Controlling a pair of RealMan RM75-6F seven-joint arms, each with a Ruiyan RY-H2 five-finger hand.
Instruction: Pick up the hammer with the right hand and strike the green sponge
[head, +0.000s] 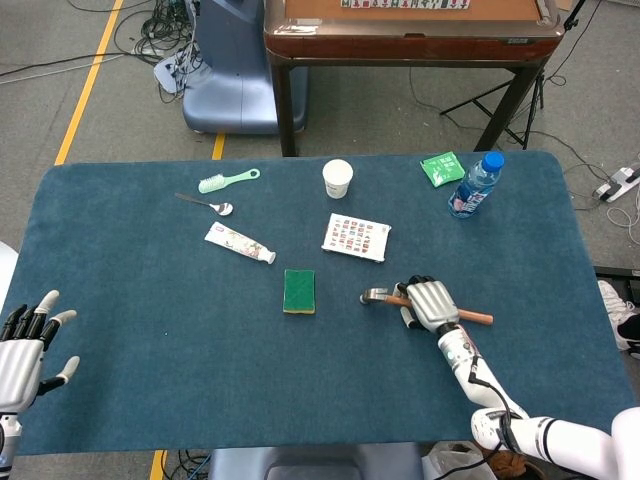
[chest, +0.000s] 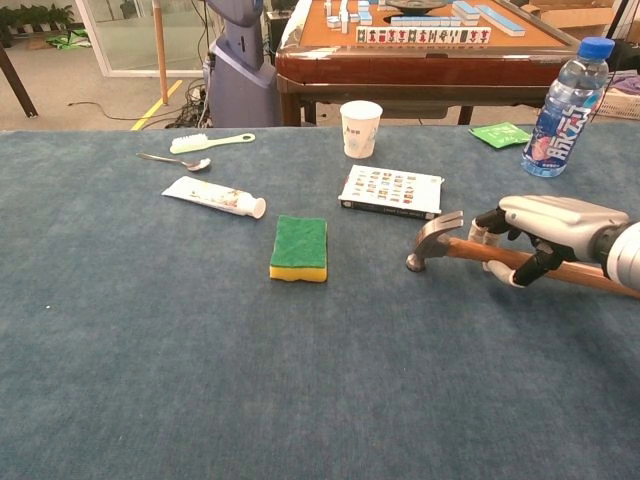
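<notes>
The hammer (head: 376, 296) (chest: 432, 241) lies on the blue table with its metal head pointing left and its wooden handle running right. My right hand (head: 432, 303) (chest: 548, 229) sits over the middle of the handle, fingers curled down on the far side and thumb tucked against the near side, so it grips the handle. The green sponge (head: 299, 290) (chest: 300, 246), green on top with a yellow base, lies flat a short way left of the hammer head. My left hand (head: 25, 345) hovers at the table's near left edge, fingers spread and holding nothing.
A printed card box (head: 356, 237) (chest: 391, 191) lies just behind the hammer head. Further back stand a paper cup (head: 338, 178), a water bottle (head: 475, 184) and a green packet (head: 442, 168). A toothpaste tube (head: 238, 243), spoon (head: 205, 204) and brush (head: 227, 180) lie back left.
</notes>
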